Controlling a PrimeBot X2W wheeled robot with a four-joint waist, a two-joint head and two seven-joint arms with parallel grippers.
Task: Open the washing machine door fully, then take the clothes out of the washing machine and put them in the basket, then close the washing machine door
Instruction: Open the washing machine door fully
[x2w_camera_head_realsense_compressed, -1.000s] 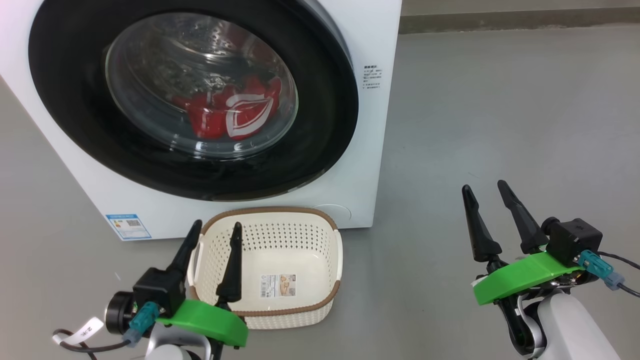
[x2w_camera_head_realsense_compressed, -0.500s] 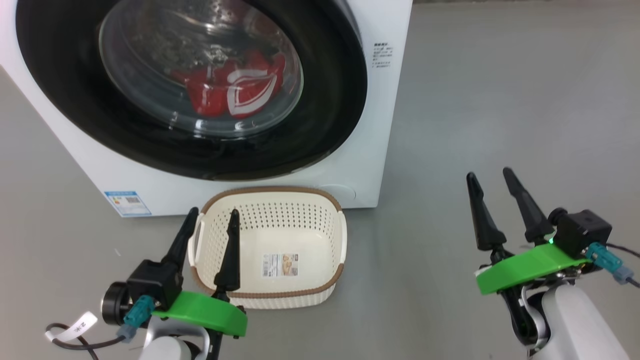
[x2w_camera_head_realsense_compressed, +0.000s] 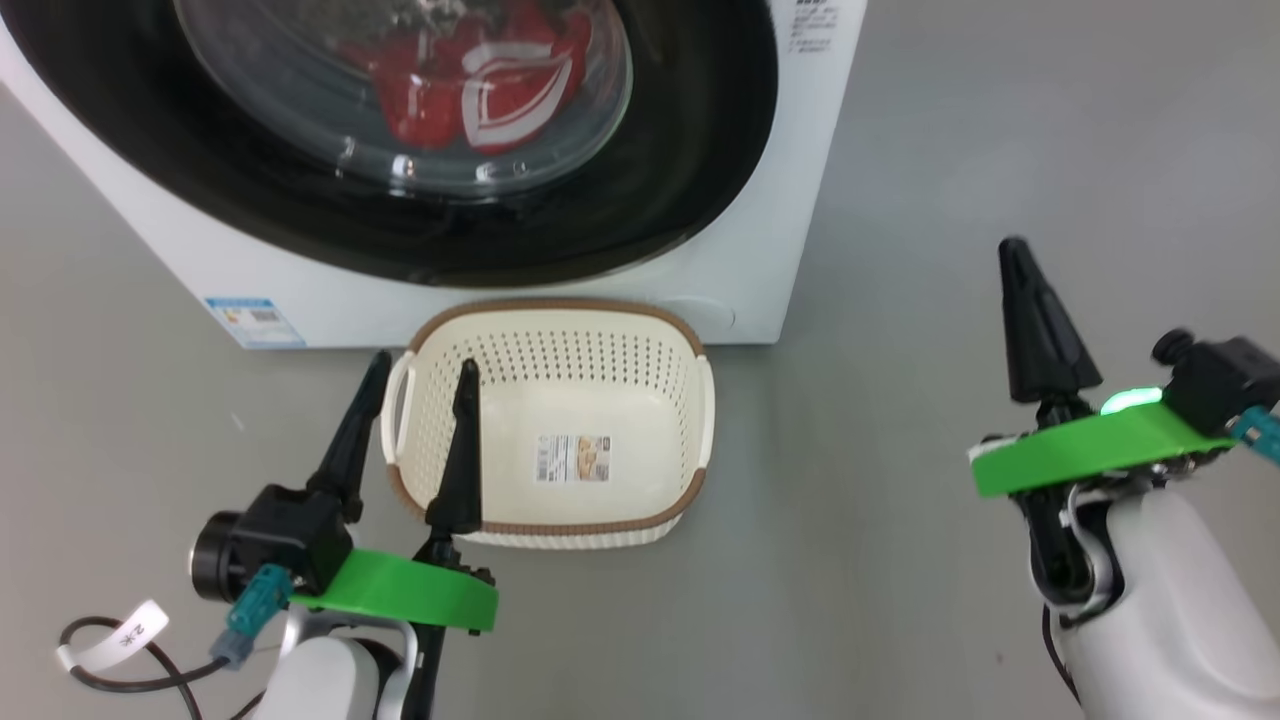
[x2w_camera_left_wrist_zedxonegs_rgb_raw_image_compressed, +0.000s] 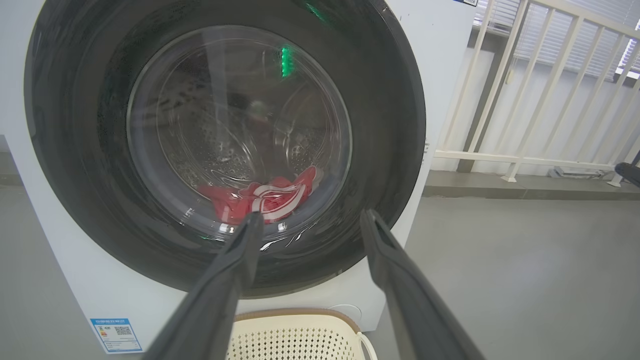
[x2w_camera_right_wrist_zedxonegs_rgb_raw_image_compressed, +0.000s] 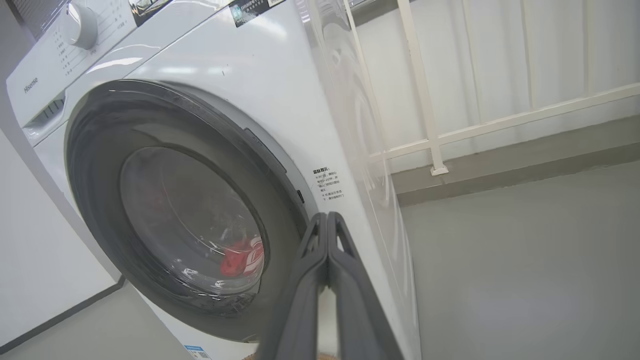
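Note:
The white washing machine (x2w_camera_head_realsense_compressed: 790, 190) (x2w_camera_right_wrist_zedxonegs_rgb_raw_image_compressed: 280, 85) stands ahead with its black-rimmed round door (x2w_camera_head_realsense_compressed: 690, 170) (x2w_camera_left_wrist_zedxonegs_rgb_raw_image_compressed: 395, 125) (x2w_camera_right_wrist_zedxonegs_rgb_raw_image_compressed: 100, 165) closed. Red clothes (x2w_camera_head_realsense_compressed: 440, 85) (x2w_camera_left_wrist_zedxonegs_rgb_raw_image_compressed: 270, 197) (x2w_camera_right_wrist_zedxonegs_rgb_raw_image_compressed: 240, 257) with a white outline mark lie behind the glass. The cream basket (x2w_camera_head_realsense_compressed: 690, 400) (x2w_camera_left_wrist_zedxonegs_rgb_raw_image_compressed: 300, 335) sits empty on the floor against the machine's front. My left gripper (x2w_camera_head_realsense_compressed: 420, 375) (x2w_camera_left_wrist_zedxonegs_rgb_raw_image_compressed: 307, 220) is open, hovering over the basket's left handle. My right gripper (x2w_camera_head_realsense_compressed: 1015, 250) (x2w_camera_right_wrist_zedxonegs_rgb_raw_image_compressed: 327, 217) is shut on nothing, raised over bare floor right of the machine.
Grey floor (x2w_camera_head_realsense_compressed: 950, 150) spreads to the right of the machine. A white railing (x2w_camera_left_wrist_zedxonegs_rgb_raw_image_compressed: 525, 100) (x2w_camera_right_wrist_zedxonegs_rgb_raw_image_compressed: 430, 125) runs along a low kerb behind it. A wall (x2w_camera_right_wrist_zedxonegs_rgb_raw_image_compressed: 30, 260) stands at the machine's left side.
My right gripper has shut its fingers. The head camera has tilted down, so the machine and basket sit higher in its view. The left gripper stays open.

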